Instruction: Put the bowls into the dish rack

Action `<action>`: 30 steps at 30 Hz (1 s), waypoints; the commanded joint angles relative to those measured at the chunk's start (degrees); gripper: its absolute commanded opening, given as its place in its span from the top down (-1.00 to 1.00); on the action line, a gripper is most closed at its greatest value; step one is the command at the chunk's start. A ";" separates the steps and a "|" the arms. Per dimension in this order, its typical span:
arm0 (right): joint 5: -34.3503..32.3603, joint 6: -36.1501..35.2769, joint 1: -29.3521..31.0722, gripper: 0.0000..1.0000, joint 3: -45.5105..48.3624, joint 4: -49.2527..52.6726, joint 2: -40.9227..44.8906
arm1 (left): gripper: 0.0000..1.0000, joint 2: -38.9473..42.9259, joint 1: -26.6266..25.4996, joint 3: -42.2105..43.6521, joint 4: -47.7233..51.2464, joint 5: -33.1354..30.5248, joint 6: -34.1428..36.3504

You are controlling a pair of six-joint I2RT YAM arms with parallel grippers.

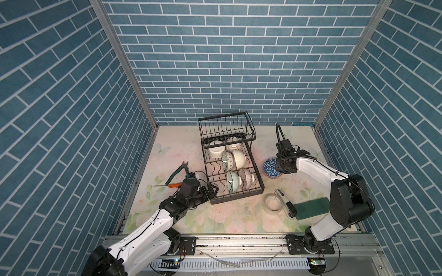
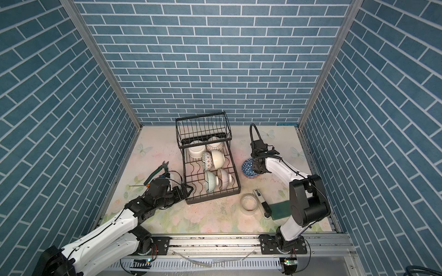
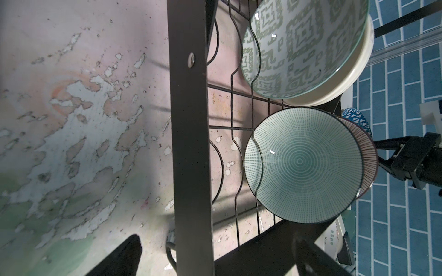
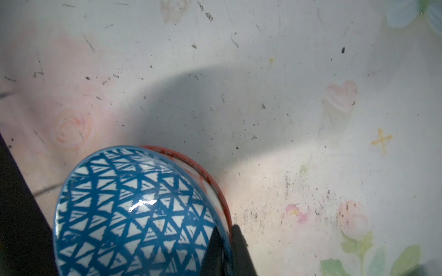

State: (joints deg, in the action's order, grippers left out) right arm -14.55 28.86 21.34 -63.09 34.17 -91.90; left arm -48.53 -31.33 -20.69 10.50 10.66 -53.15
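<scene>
The bowls mostly stand on edge in the lower tray of the dish rack (image 1: 236, 196), six of them between its wire dividers, with a pale green bowl (image 1: 232, 182) and a brown-striped bowl (image 1: 247, 178) nearest. At the rack's near left corner the left gripper (image 1: 212, 191) has its jaws wide apart. Only the left wrist view shows the rack's frame bar running between the fingers, which are not clamped on it. Right of the rack, on the table, a blue lattice bowl (image 1: 269, 167) sits in a red-rimmed bowl (image 4: 210, 176). The right wrist view shows the right gripper (image 4: 227, 251) pinched onto the blue lattice bowl's rim, which both top views hide.
</scene>
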 commanded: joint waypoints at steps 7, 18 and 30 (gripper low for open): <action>-0.55 -2.12 -0.14 1.00 -0.52 1.11 6.57 | -0.99 1.66 -0.49 -0.94 4.27 -3.10 2.72; -1.03 -3.37 -0.14 1.00 -1.16 2.95 13.81 | -0.99 0.88 -1.04 -0.85 3.24 -3.86 2.95; -1.40 -3.37 -0.07 1.00 -0.69 4.06 16.74 | -0.99 -3.61 -8.10 -2.76 -1.27 -6.40 0.68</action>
State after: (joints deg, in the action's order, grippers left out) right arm -14.98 26.46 21.34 -63.05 38.41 -77.12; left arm -51.48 -38.30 -22.00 11.38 5.93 -51.75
